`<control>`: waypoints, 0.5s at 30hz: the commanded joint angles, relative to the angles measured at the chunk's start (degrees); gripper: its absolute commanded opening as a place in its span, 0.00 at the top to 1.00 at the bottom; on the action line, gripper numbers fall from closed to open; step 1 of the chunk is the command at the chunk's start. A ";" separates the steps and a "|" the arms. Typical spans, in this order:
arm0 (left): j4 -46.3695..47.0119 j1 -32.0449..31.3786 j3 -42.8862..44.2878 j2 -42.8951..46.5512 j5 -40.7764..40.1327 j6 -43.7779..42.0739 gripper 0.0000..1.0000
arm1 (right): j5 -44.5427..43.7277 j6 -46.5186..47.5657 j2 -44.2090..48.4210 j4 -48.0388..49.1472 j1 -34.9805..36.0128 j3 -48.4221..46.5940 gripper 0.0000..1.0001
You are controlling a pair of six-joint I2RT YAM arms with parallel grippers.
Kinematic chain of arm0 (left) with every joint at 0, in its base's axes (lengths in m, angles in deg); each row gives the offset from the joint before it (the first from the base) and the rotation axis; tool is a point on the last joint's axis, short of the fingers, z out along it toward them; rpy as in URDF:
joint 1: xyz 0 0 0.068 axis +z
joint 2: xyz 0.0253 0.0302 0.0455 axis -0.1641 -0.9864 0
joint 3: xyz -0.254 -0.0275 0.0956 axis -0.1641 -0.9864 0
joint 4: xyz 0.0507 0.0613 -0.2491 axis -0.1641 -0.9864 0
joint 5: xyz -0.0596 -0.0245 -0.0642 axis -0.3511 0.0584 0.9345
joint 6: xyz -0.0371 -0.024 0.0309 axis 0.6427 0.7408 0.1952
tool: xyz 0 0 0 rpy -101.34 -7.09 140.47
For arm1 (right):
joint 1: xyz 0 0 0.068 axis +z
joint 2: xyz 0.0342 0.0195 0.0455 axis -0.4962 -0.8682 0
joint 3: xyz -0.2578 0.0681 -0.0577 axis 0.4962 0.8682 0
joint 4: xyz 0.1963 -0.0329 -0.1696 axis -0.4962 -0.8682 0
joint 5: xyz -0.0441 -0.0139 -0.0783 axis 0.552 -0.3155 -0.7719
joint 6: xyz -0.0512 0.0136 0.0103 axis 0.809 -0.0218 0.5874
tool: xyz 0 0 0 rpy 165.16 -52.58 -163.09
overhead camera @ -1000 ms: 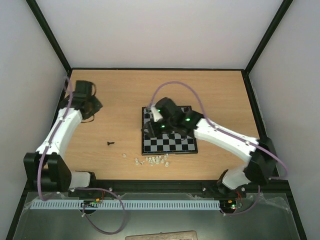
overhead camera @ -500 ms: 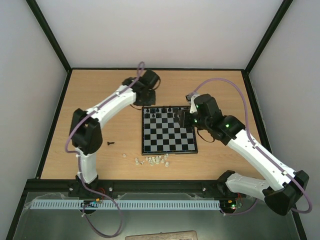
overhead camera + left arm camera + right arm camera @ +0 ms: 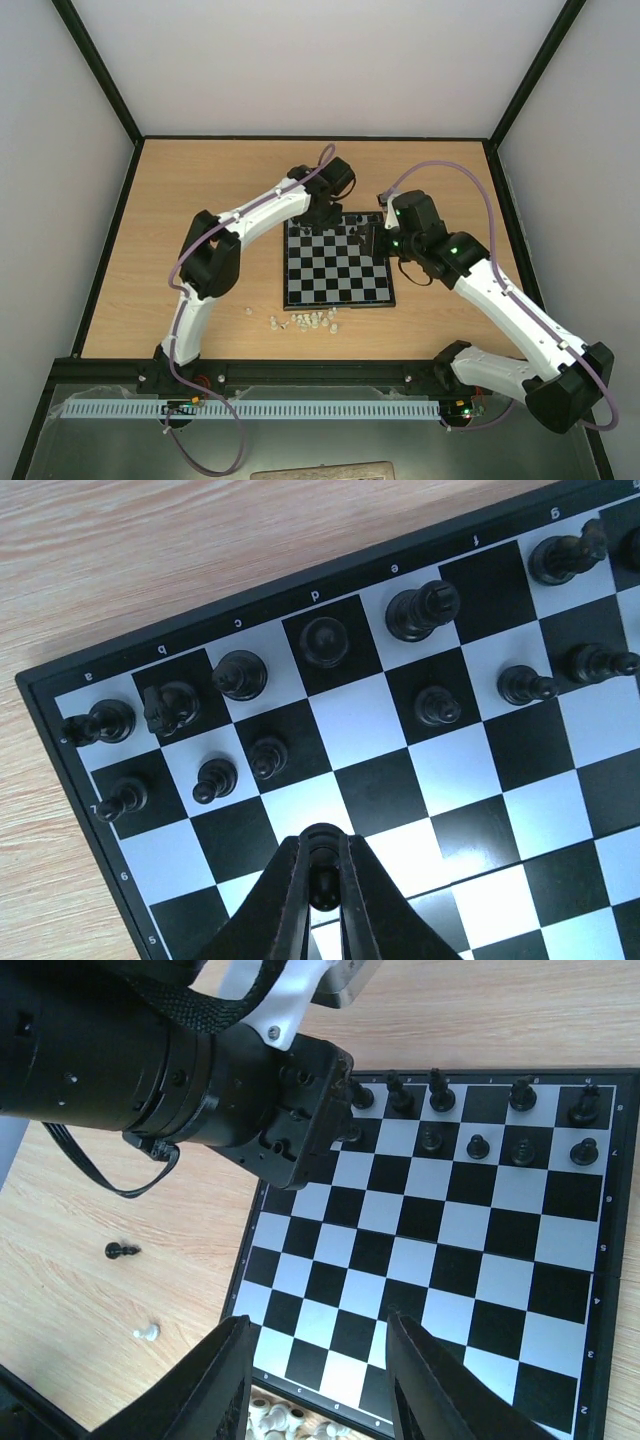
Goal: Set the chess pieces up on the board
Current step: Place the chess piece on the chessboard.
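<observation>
Wood table, left fingers pinching black chessman, right fingers apart

Light wooden table, plain white walls, black frame posts, soft even light

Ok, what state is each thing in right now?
Left pincer, shut on a tiny black plastic chessman.
Right pincer, open, empty.
Small black-and-grey checkered chessboard, flat, far two rows partly filled.
Lone black chessman, lying off-board on its side.
Whitish translucent chessmen, heaped off-board.
</observation>
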 commanded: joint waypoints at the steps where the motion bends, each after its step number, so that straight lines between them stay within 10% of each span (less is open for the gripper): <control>1: -1.34 -0.10 0.95 -1.94 1.74 -2.79 0.98 | 1.59 0.46 -1.07 -0.60 -0.70 0.51 0.62; 15: -0.04 0.21 6.82 -9.33 4.18 -4.99 0.98 | 2.83 0.46 -3.38 0.46 -1.23 0.60 0.62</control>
